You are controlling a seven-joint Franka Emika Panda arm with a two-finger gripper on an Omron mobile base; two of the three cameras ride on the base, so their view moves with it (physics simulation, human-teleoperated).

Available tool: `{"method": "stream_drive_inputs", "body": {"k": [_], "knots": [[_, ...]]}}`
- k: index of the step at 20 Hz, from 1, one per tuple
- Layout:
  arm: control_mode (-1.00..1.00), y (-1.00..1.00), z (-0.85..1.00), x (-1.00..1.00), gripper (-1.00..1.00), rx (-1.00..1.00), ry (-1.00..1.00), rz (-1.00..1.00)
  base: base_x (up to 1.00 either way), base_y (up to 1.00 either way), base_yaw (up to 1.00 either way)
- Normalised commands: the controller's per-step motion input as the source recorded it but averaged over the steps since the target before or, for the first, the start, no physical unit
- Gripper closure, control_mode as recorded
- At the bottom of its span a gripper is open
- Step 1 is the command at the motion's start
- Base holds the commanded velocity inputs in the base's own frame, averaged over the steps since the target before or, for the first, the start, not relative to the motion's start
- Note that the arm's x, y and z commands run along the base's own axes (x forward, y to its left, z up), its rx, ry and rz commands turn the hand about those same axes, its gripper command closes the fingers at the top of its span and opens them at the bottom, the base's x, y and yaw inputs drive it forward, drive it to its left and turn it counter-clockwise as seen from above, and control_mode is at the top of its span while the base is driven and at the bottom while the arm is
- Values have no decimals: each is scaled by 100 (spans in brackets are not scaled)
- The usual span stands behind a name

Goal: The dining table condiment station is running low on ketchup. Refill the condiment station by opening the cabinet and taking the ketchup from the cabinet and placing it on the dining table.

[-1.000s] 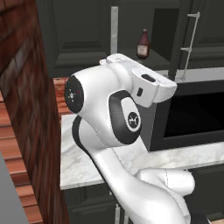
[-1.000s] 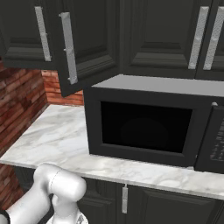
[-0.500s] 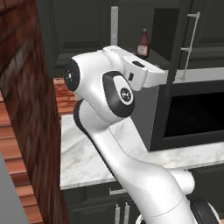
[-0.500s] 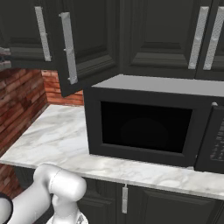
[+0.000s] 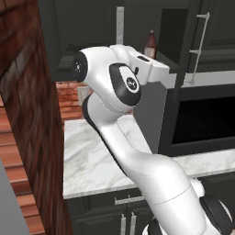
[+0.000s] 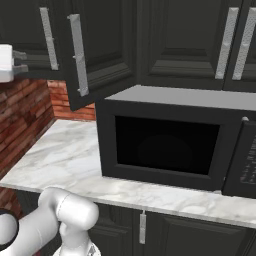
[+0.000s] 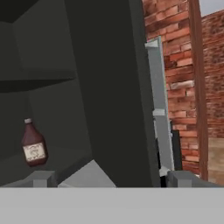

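Hand view shows the ketchup (image 7: 33, 144) standing upright on the floor of the open cabinet (image 7: 52, 87), neck up, so its long axis runs vertical; it sits low and to the left of the gripper (image 7: 107, 178), whose two fingertips (image 7: 41, 179) are spread wide apart with nothing between them; the swung-out cabinet door (image 7: 111, 87) fills the middle of that view, its silver bar handle (image 7: 159, 113) just right of the door edge and brick wall (image 7: 183, 65) beyond.

Left base view puts the bottle (image 5: 150, 45) above and behind the microwave (image 5: 197, 119), inside the cabinet (image 5: 92, 36), just past the white hand that reaches toward it; hand and bottle are near each other yet apart; the door (image 5: 181, 27) stands open to the right of the bottle.

Right base view catches the gripper (image 6: 21, 62) at the far left edge, level with the bottoms of the upper cabinet doors and well left of the microwave (image 6: 170, 140); the marble counter (image 6: 65, 155) lies below.

As a judgement: the coming move turns on shifting the released gripper toward the bottle's side of the door and straddling its rounded body from the front; the door edge close beside the fingers is the likely snag. Apart from the bottle, I can make out nothing else in the compartment; the dining table is not yet in play.
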Motion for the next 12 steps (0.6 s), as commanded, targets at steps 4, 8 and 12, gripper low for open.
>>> {"method": "stream_drive_inputs", "body": {"k": [4,8,12], "knots": [[-100,-21,0,29,-100,0,7,-4,0,0,0],[-100,-39,0,12,-100,0,6,-10,0,0,0],[-100,-44,0,5,-100,0,3,-13,0,0,0]]}}
